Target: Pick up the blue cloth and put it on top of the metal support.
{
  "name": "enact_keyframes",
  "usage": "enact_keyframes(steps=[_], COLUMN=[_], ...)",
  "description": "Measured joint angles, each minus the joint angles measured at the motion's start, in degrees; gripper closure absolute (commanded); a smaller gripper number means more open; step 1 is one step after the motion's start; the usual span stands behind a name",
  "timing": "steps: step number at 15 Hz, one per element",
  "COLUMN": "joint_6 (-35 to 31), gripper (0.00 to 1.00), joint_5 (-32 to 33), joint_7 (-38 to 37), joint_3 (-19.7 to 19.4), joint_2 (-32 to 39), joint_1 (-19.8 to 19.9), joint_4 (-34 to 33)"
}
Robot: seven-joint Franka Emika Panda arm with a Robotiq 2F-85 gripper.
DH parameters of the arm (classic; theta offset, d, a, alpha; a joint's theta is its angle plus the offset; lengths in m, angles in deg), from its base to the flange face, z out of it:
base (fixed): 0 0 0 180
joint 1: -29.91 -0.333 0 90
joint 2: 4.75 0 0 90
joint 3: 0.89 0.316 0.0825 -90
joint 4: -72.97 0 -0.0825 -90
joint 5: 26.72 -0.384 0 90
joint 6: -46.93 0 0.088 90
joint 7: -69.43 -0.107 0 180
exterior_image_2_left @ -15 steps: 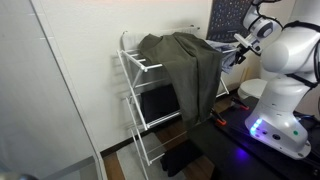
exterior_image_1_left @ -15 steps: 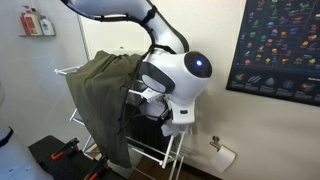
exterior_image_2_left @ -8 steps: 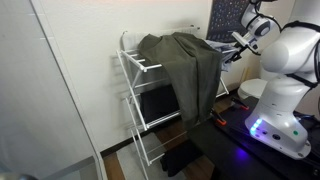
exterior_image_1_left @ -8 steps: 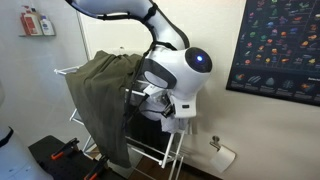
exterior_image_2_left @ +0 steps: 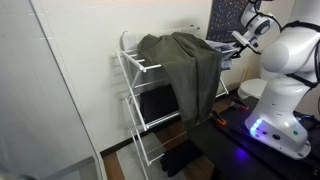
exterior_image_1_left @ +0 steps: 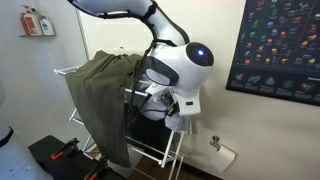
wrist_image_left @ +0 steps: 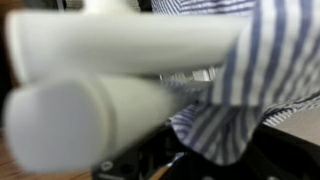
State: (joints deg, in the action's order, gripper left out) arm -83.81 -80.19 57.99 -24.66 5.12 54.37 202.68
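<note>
The blue cloth (wrist_image_left: 245, 75) fills the right of the wrist view as blue-and-white striped fabric, bunched right at my gripper (wrist_image_left: 205, 140), which is shut on it. Blurred white tubes of the metal support (wrist_image_left: 100, 55) cross close in front of the camera. In both exterior views the support (exterior_image_1_left: 66, 71) (exterior_image_2_left: 130, 80) stands as a white rack draped with a large olive-green garment (exterior_image_1_left: 105, 95) (exterior_image_2_left: 185, 65). My gripper (exterior_image_1_left: 150, 100) (exterior_image_2_left: 228, 52) reaches in at the rack's end beside that garment. The blue cloth shows at my gripper in the second exterior view.
A dark poster (exterior_image_1_left: 280, 45) hangs on the wall behind the arm. The robot's white base (exterior_image_2_left: 285, 100) stands on a black platform (exterior_image_2_left: 230, 150) next to the rack. A dark item (exterior_image_2_left: 160, 100) sits on a lower rail. A pale panel (exterior_image_2_left: 45, 100) lies left of the rack.
The jaws have gone from open to shut at the rack's end. The wrist has turned and shifted slightly. The rack and green garment have not moved.
</note>
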Motion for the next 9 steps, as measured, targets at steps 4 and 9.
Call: enact_keyframes(steps=[4, 9], joint_6=[-4.53, -9.1], gripper=[0.95, 0.95], joint_5=[11.54, 32.2], joint_7=[-1.42, -9.22], joint_3=[0.67, 4.04], joint_2=[-3.4, -13.53], joint_1=[-3.31, -6.81], joint_4=[-0.51, -1.85])
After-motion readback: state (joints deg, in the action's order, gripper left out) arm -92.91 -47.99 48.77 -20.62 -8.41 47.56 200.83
